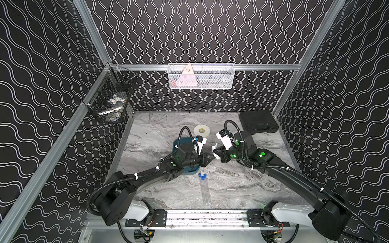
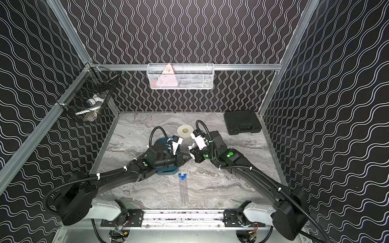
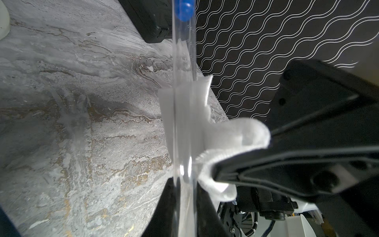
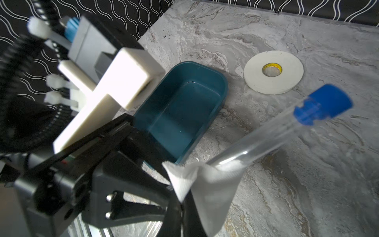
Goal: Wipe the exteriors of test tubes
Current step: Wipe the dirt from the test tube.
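Left fingers [image 3: 162, 209]: pressed onto the lower end of one clear test tube [image 4: 266, 139], blue cap outward, held clear of the surface [image 1: 151, 134] just beside the teal tray [image 4: 223, 82]. Right fingers [image 4: 174, 214]: pinched on a white tissue [image 4: 205, 184] folded round that tube. Three further test tubes [image 1: 205, 189]: lying side by side on the surface near the tray's robot-side end. White tape roll [image 1: 201, 131]: near the tray's far end. Black case [image 1: 257, 122]: well apart from the tray.

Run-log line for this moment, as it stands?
phase: wiping | left gripper: shut on tube | right gripper: shut on tissue around tube | table: three tubes
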Action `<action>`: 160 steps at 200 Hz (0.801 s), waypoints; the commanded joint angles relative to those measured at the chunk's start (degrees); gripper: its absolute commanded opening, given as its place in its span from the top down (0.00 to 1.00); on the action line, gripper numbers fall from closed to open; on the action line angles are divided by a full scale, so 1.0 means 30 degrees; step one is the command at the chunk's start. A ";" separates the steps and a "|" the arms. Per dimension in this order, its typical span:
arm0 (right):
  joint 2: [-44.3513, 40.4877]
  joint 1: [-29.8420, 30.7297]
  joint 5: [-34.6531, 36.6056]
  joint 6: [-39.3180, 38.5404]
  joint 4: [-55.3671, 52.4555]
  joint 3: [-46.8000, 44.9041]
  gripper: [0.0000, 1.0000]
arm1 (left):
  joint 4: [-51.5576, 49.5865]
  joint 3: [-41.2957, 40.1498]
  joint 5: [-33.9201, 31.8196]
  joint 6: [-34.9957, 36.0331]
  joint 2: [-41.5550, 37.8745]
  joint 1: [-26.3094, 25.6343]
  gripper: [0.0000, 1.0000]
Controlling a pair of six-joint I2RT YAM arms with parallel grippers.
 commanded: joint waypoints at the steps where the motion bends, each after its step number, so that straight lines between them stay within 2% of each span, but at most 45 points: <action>1: 0.0868 -0.0483 0.1198 -0.0231 0.0104 0.1026 1.00 | 0.0320 0.0011 0.0205 -0.0097 -0.0170 0.0002 0.89; 45: 0.2049 -0.2348 0.1766 0.0284 -0.0145 0.2302 1.00 | -0.0214 -0.0256 -0.0175 0.0132 -0.0853 0.0045 0.89; 64: 0.2048 -0.2347 0.0872 0.0254 -0.0366 0.2806 1.00 | -0.0167 -0.0311 -0.0220 0.0118 -0.0925 0.0074 0.89; 121: 0.0605 0.0491 -0.0323 0.1289 0.0675 0.0472 1.00 | 0.0120 -0.0163 -0.0031 0.0030 -0.0530 0.0142 0.89; 160: 0.0681 0.0729 0.0315 0.1495 0.1056 0.0197 1.00 | 0.0168 -0.0076 0.0101 0.0000 -0.0361 0.0184 0.89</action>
